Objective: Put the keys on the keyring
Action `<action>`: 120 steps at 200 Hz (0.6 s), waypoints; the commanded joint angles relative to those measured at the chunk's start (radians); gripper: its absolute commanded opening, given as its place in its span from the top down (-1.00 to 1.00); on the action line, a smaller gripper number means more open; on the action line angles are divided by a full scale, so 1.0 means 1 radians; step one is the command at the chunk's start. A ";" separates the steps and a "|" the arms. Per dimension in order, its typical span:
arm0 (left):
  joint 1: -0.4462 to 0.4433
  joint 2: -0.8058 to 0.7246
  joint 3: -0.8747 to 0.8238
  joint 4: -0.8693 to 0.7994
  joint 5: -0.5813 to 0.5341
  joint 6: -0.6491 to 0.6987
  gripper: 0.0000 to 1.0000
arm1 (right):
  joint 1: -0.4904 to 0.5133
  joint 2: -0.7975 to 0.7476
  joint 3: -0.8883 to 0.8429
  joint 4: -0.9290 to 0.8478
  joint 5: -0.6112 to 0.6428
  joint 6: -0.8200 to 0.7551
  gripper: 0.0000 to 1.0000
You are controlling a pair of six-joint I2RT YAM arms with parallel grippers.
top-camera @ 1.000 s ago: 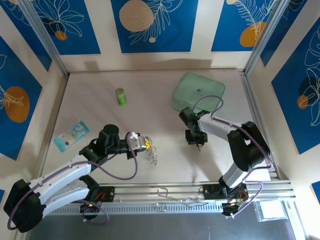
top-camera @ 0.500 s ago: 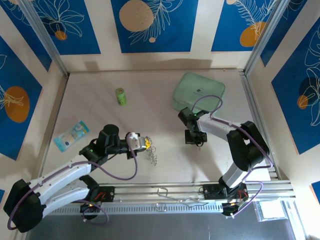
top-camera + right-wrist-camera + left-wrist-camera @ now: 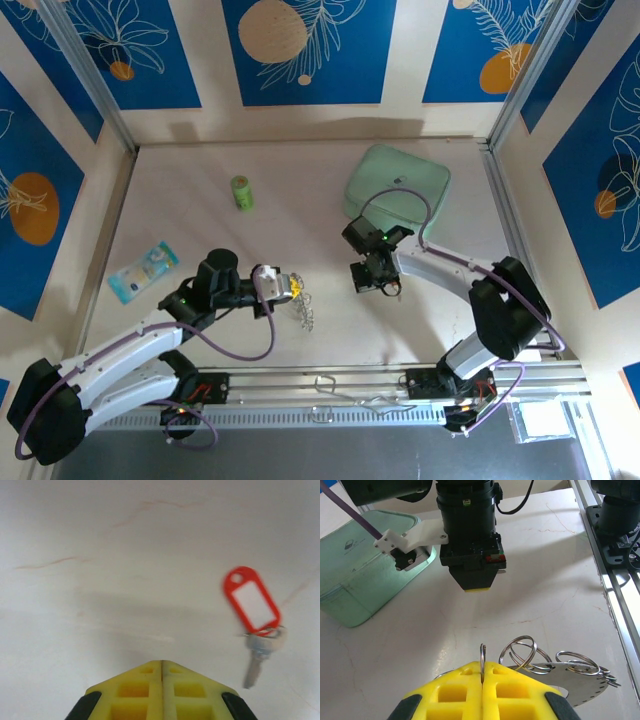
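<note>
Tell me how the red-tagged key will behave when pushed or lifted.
The red-tagged key lies flat, so a push probably slides it rather than rolls it. Tag and blade look loosely linked, so lifted by the tag, the blade likely dangles.

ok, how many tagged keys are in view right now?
1: the red-tagged key lies on the table, just right of the shut right pincer. Others may be hidden.

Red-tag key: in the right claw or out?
Out. The red-tag key lies on the table, off to the side of the right claw, whose yellow jaws are shut on nothing.
</note>
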 commanded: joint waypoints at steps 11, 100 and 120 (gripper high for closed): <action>-0.009 -0.027 -0.010 0.004 0.007 0.034 1.00 | 0.027 -0.013 -0.027 0.019 -0.139 -0.083 1.00; -0.010 -0.025 -0.015 -0.005 0.002 0.043 1.00 | 0.033 0.061 -0.026 0.020 -0.273 -0.116 1.00; -0.010 -0.027 -0.017 -0.009 0.002 0.046 1.00 | 0.033 0.074 -0.016 0.011 -0.255 -0.110 1.00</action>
